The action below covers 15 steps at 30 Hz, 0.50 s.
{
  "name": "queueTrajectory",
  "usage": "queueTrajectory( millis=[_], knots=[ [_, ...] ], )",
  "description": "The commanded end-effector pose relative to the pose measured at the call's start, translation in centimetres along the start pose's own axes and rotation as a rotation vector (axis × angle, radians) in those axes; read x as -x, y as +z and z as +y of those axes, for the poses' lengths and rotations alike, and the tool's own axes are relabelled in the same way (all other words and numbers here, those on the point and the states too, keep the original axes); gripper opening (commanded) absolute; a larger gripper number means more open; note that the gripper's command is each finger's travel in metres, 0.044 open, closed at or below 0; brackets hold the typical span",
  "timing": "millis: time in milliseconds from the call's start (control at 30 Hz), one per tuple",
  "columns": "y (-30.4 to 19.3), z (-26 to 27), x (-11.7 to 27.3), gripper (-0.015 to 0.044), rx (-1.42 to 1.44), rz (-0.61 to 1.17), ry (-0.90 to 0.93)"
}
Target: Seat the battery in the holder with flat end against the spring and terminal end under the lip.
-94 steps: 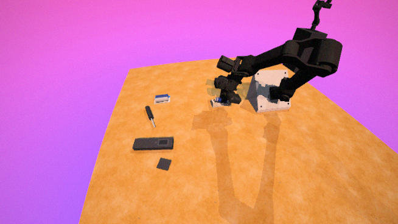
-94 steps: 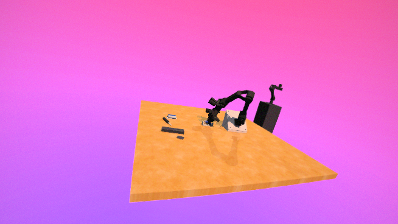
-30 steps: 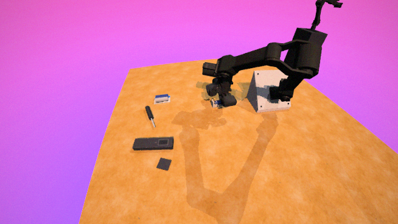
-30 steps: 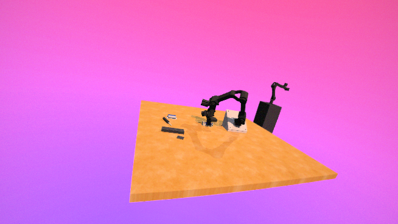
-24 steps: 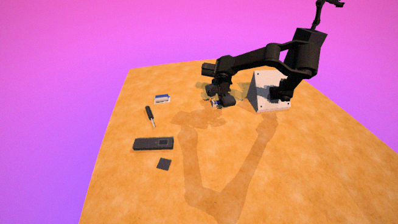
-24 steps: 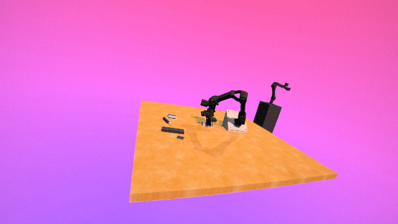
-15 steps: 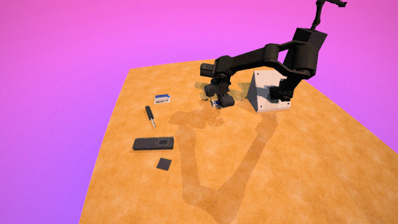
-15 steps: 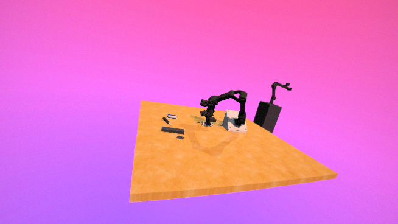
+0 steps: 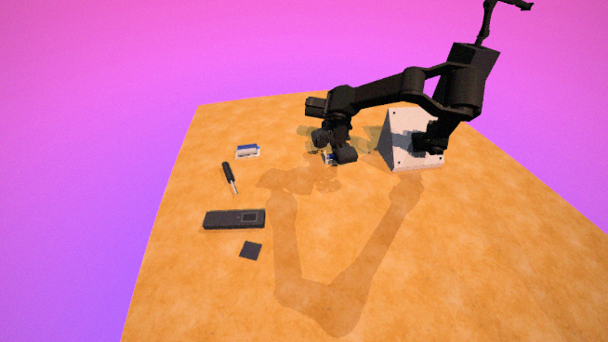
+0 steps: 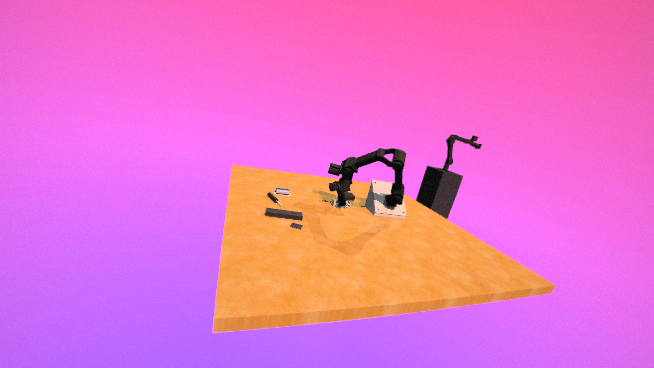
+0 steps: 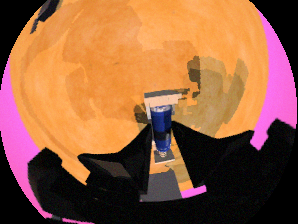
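The gripper (image 11: 161, 156) is low over the orange table (image 9: 418, 260), its fingers part-way apart on either side of the blue battery (image 11: 160, 123), which lies lengthwise in the pale holder (image 11: 161, 99) between them. Whether the fingers still touch the battery cannot be told. A screwdriver (image 9: 229, 177) and a remote (image 9: 233, 218) lie well apart.

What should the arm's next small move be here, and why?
Probably open the end effector wider, with the arm held in place. In the wrist view the blue battery lies lengthwise in the holder, and the fingers flank it closely on both sides. Lifting now might drag it out.
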<state>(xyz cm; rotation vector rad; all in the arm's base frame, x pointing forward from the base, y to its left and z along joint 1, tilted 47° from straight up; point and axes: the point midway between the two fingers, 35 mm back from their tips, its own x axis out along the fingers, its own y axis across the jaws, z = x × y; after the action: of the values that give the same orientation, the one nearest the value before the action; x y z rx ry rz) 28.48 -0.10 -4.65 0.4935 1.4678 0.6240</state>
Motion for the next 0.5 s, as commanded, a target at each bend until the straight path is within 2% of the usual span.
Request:
queueTrajectory(
  millis=[0,467],
  knots=[
    [0.1,0.0,0.0,0.0175,-0.001,-0.002,0.0],
    [0.0,-0.2,1.5,0.0175,0.0,0.0,-0.001]
  ],
)
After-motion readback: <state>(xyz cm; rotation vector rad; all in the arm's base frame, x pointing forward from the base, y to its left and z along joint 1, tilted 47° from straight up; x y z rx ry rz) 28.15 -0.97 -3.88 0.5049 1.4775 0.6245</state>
